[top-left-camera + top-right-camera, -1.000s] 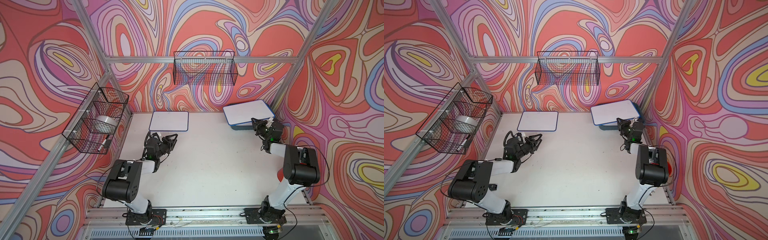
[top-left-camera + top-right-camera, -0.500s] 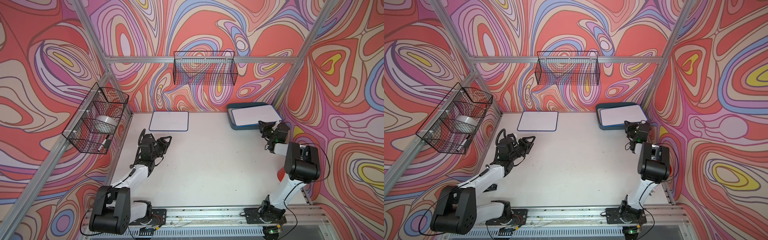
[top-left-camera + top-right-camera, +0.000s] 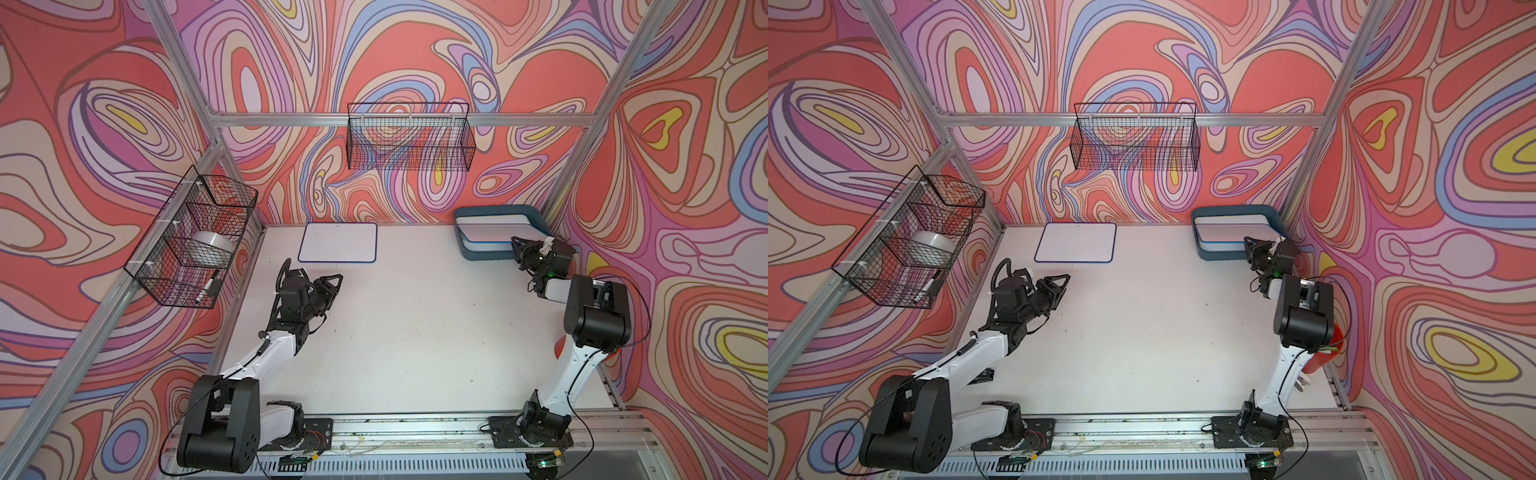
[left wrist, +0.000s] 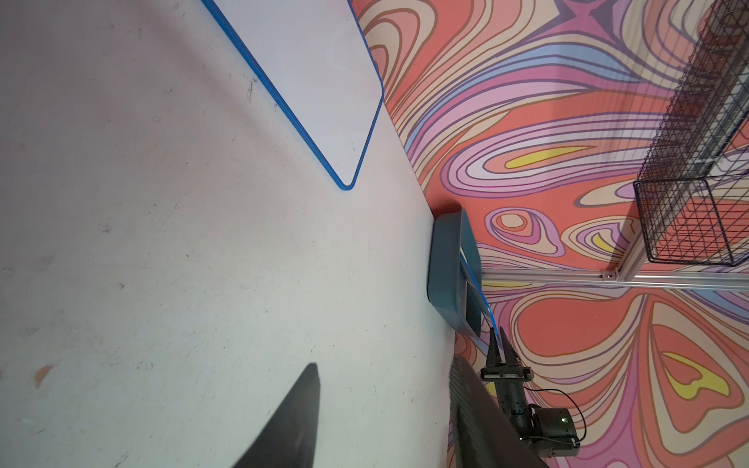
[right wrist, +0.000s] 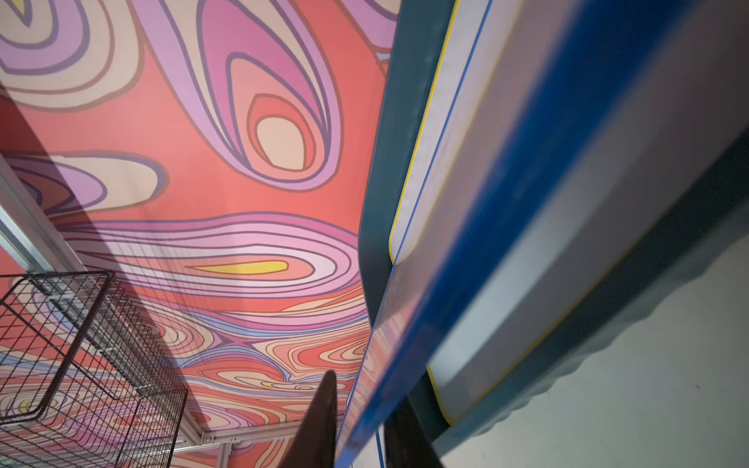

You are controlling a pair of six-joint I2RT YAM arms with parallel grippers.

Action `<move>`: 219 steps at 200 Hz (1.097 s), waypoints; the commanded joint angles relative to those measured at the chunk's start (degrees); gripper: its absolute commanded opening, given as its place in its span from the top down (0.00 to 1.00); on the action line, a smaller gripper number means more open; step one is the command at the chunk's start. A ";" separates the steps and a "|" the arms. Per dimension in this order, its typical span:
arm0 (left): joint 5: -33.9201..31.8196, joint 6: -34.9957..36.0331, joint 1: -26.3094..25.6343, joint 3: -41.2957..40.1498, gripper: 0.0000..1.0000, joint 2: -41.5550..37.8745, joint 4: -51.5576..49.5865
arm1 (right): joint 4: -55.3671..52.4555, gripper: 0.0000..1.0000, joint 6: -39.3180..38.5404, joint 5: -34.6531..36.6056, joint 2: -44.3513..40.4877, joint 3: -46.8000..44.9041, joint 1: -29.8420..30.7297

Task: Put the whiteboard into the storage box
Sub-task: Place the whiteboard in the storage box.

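The storage box sits at the back right corner of the table, close to the wall. A blue-edged whiteboard is inside it, lying over a yellow-edged board already in the box. The left wrist view shows the whiteboard's near edge tilted up above the rim. The right gripper is at the box's near right corner, its jaws narrow and set on either side of that raised edge. Whether they press on the whiteboard or stand just clear of it, I cannot tell. The left gripper hangs over the left side of the table with its jaws apart and nothing between them. It points toward a second whiteboard, which lies flat on the table by the back wall, well apart from the box.
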 commanded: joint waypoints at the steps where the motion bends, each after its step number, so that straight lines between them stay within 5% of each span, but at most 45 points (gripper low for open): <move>1: -0.48 0.24 0.23 -2.00 0.52 -1.29 1.09 | 3.16 0.74 -0.31 -2.12 -0.03 1.36 -0.09; 59: 2.17 0.22 0.23 -0.73 0.53 0.80 2.68 | 3.22 0.71 -1.26 -2.34 -3.22 -0.43 -0.42; 113: 2.96 0.21 0.23 -1.84 0.54 1.08 6.07 | -6.19 0.69 -4.06 -10.40 2.17 10.21 -2.10; 219: 7.19 4.73 0.22 2.95 0.53 9.09 3.68 | -6.66 0.60 -5.51 -12.98 -0.53 6.98 -2.02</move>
